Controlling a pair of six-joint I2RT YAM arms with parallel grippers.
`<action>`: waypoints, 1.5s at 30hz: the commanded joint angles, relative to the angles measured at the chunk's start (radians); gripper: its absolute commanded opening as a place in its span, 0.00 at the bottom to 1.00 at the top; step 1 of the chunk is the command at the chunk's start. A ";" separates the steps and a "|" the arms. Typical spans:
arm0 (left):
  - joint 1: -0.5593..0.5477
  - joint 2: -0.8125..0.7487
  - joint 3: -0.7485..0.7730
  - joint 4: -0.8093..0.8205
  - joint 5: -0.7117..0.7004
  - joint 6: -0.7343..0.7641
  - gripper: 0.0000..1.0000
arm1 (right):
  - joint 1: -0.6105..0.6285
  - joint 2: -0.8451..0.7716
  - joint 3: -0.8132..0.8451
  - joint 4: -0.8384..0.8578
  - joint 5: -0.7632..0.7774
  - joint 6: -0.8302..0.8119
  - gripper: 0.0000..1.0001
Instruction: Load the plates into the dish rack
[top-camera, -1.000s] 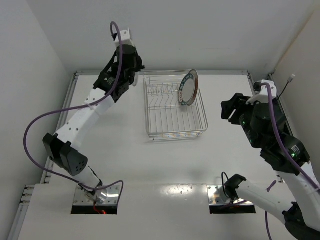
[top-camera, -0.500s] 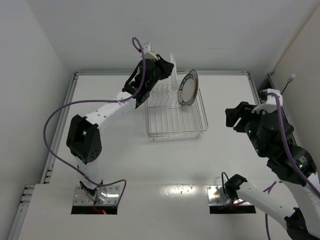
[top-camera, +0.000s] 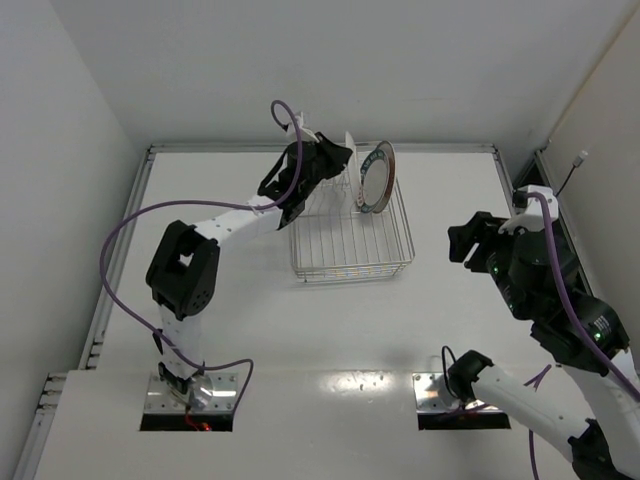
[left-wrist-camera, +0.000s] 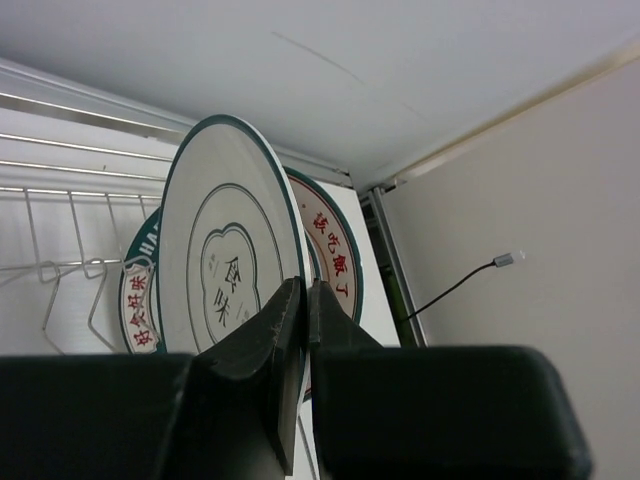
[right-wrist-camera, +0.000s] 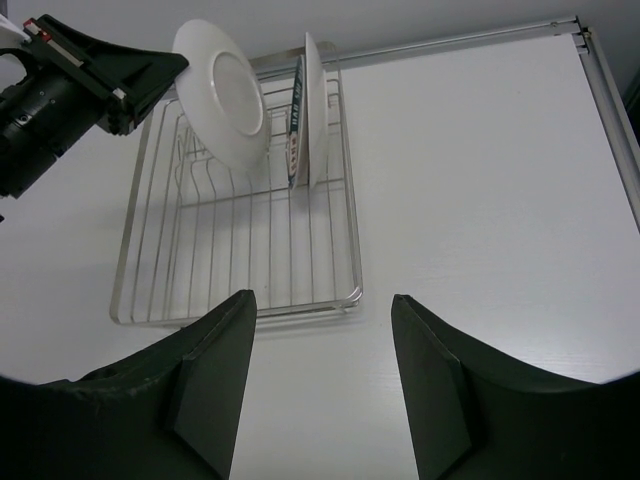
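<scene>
a small round plate, the held plate (left-wrist-camera: 215, 250), is clamped at its lower rim between the closed fingers of the left gripper (left-wrist-camera: 305, 310). its white face, thin dark green edge and a dark character in the middle are shown only in the left wrist view. from above it is reduced to a pale sliver over the far middle part of the dish rack (top-camera: 350, 270), and from the right wrist only its plain white back is seen, tilted. it is held upright above the rack's far prongs. whether its edge touches any wire cannot be told, since the lowest part is covered by the gripper's black body in the left wrist view. just to its right a lettered plate (top-camera: 377, 177) is stood on edge in the far right part of the rack. much of it is hidden behind the held plate in the left wrist view, where only red characters on a green-edged band show on either side. in the right wrist view it is seen nearly edge-on, and it cannot be settled there whether one plate or two stand in that slot. the rack's near rows are seen as bare wires on the white table (top-camera: 450, 330). the right gripper (top-camera: 462, 238) is held well to the right of the rack above the table, its fingers spread apart with nothing between them. the fingertips point up from the lower border of its own camera's view. a thin cable (left-wrist-camera: 470, 280) is seen by the right wall, its far end a small pale tip.
</scene>
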 joint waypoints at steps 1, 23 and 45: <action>-0.014 0.005 -0.009 0.170 0.007 -0.050 0.00 | -0.004 -0.004 -0.015 0.010 0.001 -0.012 0.54; -0.032 -0.015 -0.063 0.295 -0.022 -0.092 0.00 | -0.004 -0.004 -0.024 -0.008 0.010 -0.012 0.54; -0.083 -0.097 -0.078 0.355 -0.079 -0.072 0.00 | -0.004 -0.004 -0.043 -0.008 0.010 -0.012 0.54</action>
